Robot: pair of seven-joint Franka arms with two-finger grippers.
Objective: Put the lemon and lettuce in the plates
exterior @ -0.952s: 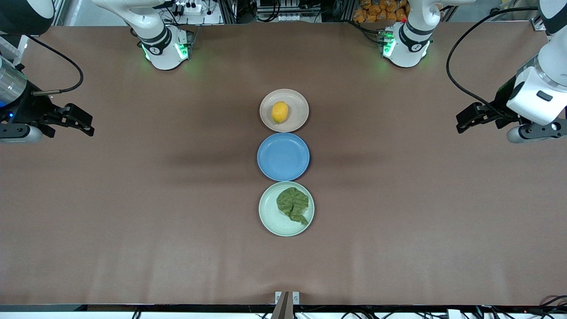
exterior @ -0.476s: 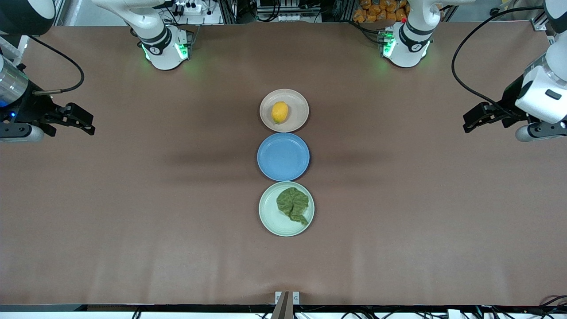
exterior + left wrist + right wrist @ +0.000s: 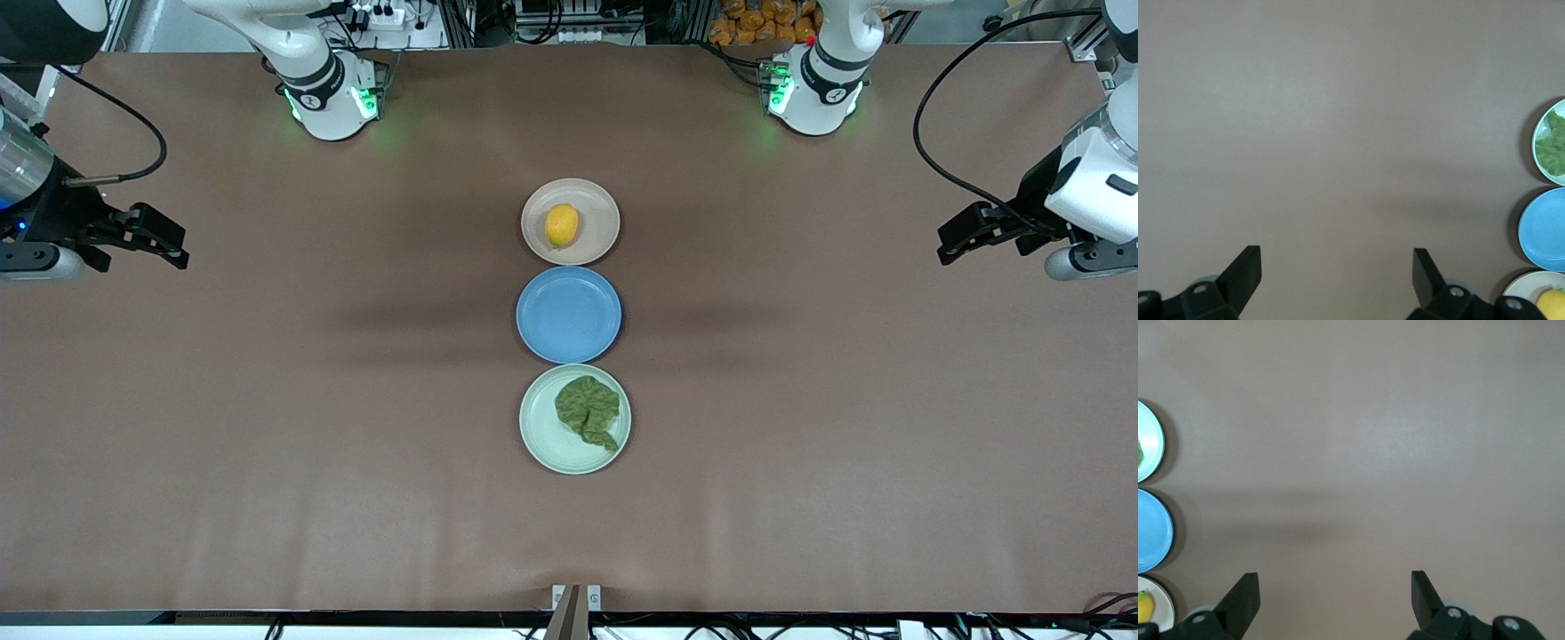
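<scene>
The yellow lemon (image 3: 561, 225) lies in the beige-pink plate (image 3: 597, 206), the plate farthest from the front camera. The dark green lettuce (image 3: 589, 411) lies in the mint green plate (image 3: 544, 444), the nearest one. My left gripper (image 3: 949, 242) is open and empty over bare table at the left arm's end. My right gripper (image 3: 173, 248) is open and empty over bare table at the right arm's end. The left wrist view shows the lettuce (image 3: 1553, 147) and a bit of the lemon (image 3: 1553, 305). The right wrist view shows the lemon's edge (image 3: 1143, 607).
A blue plate (image 3: 569, 314) sits empty between the two other plates. The two arm bases (image 3: 333, 98) (image 3: 813, 89) stand along the table edge farthest from the front camera. Brown table surface lies all around the plates.
My left gripper has drawn back toward the left arm's end of the table. My right gripper has barely moved. The plates and food have not moved.
</scene>
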